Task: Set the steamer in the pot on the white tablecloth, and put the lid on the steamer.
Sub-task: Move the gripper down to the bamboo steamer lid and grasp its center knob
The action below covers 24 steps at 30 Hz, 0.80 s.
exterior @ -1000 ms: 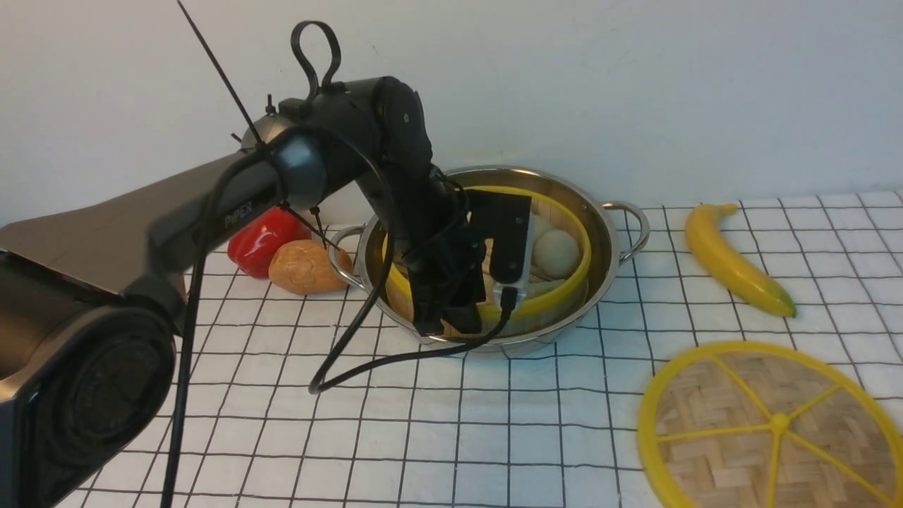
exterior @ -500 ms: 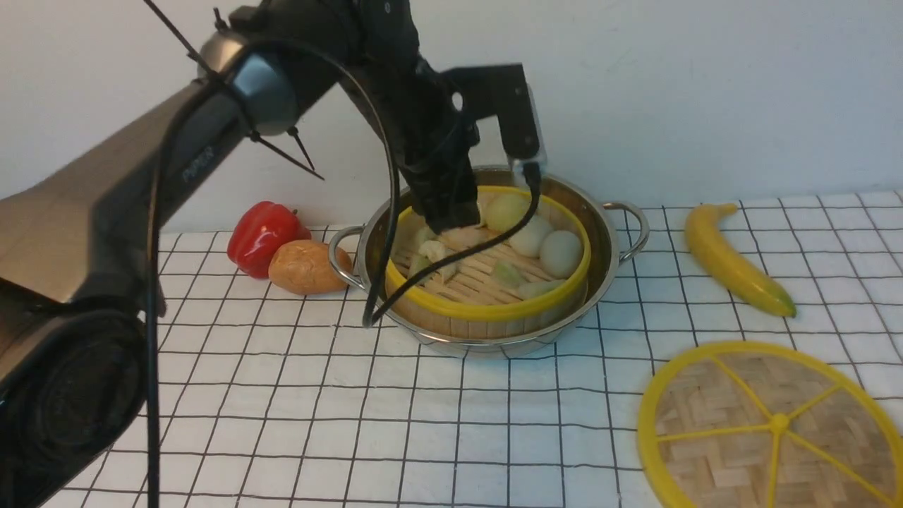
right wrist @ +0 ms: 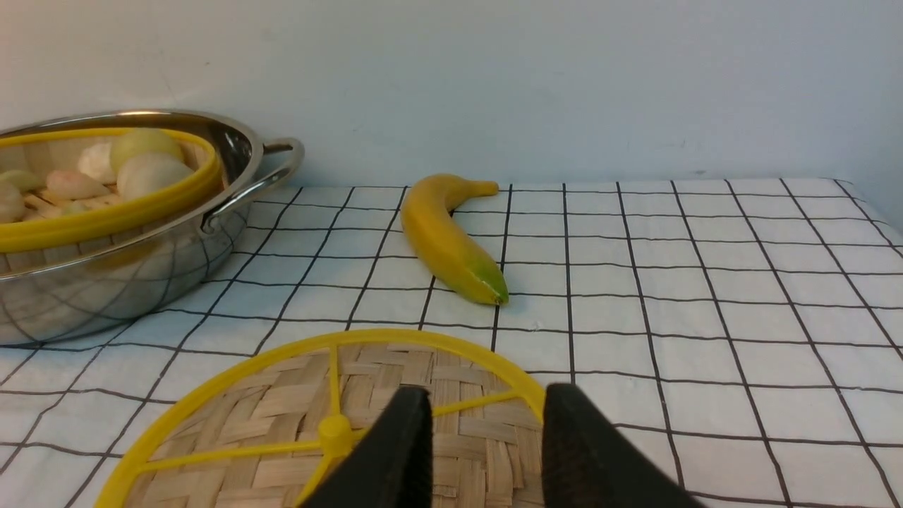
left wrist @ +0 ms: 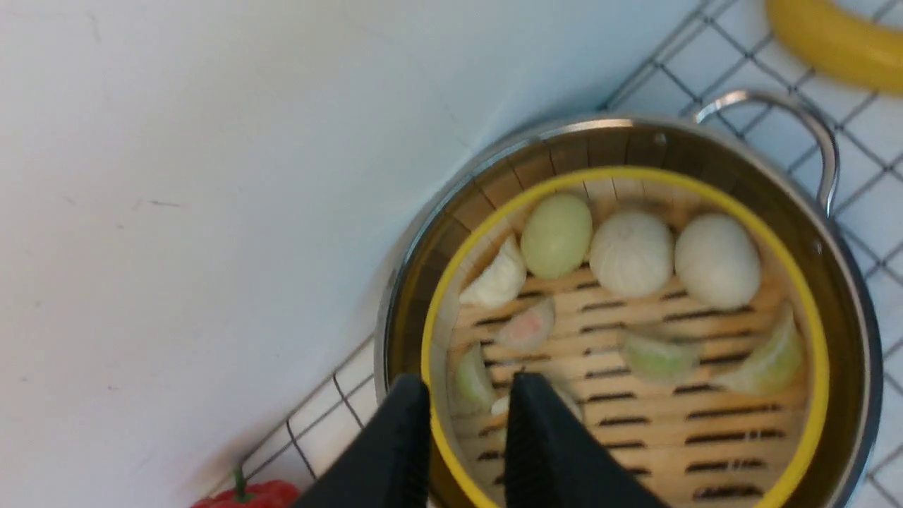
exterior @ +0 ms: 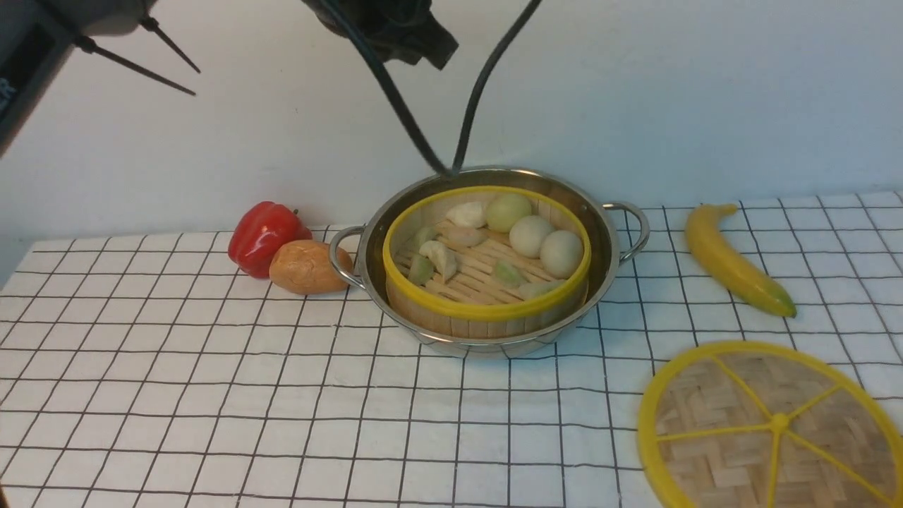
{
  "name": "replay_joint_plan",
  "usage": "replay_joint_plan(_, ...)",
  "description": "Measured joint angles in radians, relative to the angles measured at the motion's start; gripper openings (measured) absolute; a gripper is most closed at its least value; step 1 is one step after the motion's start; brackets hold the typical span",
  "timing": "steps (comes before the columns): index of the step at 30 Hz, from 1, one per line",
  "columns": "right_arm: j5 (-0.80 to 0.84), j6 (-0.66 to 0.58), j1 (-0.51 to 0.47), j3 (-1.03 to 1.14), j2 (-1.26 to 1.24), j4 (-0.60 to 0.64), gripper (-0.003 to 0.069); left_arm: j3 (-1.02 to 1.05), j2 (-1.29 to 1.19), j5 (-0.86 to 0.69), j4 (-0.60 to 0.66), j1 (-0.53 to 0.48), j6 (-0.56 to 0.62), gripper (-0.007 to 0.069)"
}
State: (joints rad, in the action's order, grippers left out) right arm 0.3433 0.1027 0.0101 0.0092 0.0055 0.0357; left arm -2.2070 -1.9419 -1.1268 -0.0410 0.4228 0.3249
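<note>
The steamer, a bamboo basket with yellow rim, dumplings and buns, sits inside the steel pot on the white tablecloth. My left gripper is open and empty, high above the steamer's rim on the pepper side; in the front view only a dark part of it shows at the top edge. The lid lies flat at the front right. My right gripper is open and empty, well above the table, on the near side of the lid. It is out of the front view.
A red pepper and a brown potato lie left of the pot. A banana lies right of the pot, beyond the lid. The wall stands close behind the pot. Left-arm cables hang above the pot.
My left gripper has let go of the steamer and risen from inside the pot to the top of the front view. The steamer stays in the pot. The lid has not moved.
</note>
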Motion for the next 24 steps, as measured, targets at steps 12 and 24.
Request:
replay_joint_plan(12,0.000,0.000,0.000,0.000,0.000,0.000,0.0244,0.050,0.041,0.100,-0.016,-0.048,-0.089,0.0094)
replay_joint_plan(24,0.000,0.000,0.000,0.000,0.000,0.000,0.0244,0.922,0.779,0.469,0.002,-0.314,-0.150,0.0117)
